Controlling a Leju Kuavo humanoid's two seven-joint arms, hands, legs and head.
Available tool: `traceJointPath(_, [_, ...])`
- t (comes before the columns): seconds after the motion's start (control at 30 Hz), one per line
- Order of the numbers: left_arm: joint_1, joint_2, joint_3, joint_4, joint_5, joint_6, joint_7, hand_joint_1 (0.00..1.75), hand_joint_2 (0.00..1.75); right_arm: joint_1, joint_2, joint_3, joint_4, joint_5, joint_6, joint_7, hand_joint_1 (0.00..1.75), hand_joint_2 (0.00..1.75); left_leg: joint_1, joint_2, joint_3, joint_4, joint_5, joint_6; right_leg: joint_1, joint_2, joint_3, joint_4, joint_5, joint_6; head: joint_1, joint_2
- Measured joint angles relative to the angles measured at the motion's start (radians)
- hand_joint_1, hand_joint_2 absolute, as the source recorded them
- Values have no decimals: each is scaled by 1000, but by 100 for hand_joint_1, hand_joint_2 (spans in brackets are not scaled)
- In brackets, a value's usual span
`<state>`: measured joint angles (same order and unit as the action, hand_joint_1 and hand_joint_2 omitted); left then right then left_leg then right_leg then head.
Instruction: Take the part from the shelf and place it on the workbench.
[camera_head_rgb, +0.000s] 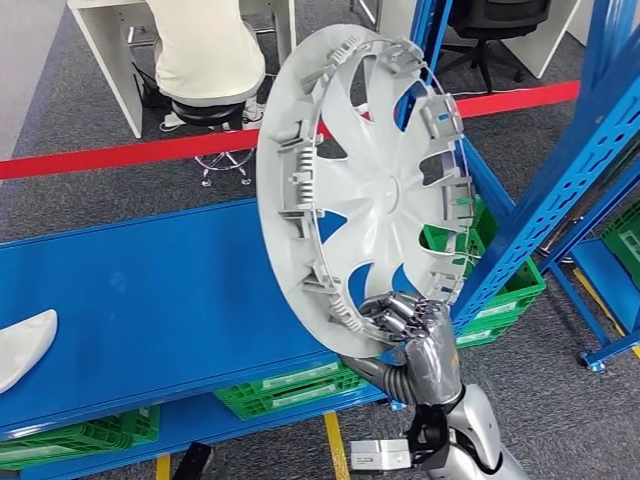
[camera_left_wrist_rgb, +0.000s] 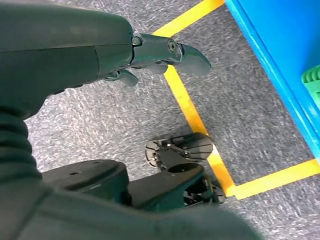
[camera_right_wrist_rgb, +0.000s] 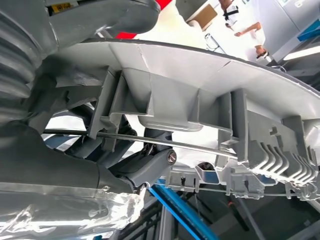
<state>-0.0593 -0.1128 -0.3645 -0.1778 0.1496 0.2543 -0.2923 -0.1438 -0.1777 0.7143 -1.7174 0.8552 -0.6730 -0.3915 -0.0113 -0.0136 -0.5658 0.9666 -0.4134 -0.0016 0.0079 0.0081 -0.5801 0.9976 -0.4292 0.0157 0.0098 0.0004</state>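
1. The fingers of the right hand are clamped on the lower rim of the round, light-grey plastic wheel cover, whose ribbed inner face with its clips and wire ring is turned toward the head camera.
2. In the right wrist view, dark fingers hook behind the thin wire ring while the wheel cover's rim passes across them.
3. The wheel cover stands nearly upright in the air, tilted, above the right end of the long blue counter, and touches nothing but the hand.
4. The blue steel shelf frame rises just right of the wheel cover; green plastic crates sit low behind it.
5. The left hand hangs over grey carpet, fingers apart and empty.
6. A white curved part lies at the counter's far left end, well apart from the wheel cover.
7. Risks, as I judge them: one grip low on a broad disc invites it to swing or slip; the upper edge could clip the shelf frame; released on edge, it may roll off the counter.
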Motion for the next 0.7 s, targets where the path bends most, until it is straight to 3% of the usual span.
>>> traceJointPath(0.27, [1,-2,0,0,15,-33,-9,0,175,17,-5,-7,-13,-112,71,-44,175,175,0,0,0,0,0,0,0,0,0,0,0,0,0,0])
traceJointPath(0.43, [1,-2,1,0,37,-2,5,0,175,27,-5,-12,-20,-194,113,-71,175,175,0,0,0,0,0,0,0,0,0,0,0,0,0,0])
traceJointPath(0.57, [1,-2,2,0,48,9,38,0,175,36,-5,-13,-37,-306,192,-107,175,175,0,0,0,0,0,0,0,0,0,0,0,0,0,0])
traceJointPath(0.7, [2,-1,8,0,57,63,136,0,175,42,-5,-23,-62,-425,306,-147,175,175,0,0,0,0,0,0,0,0,0,0,0,0,0,0])
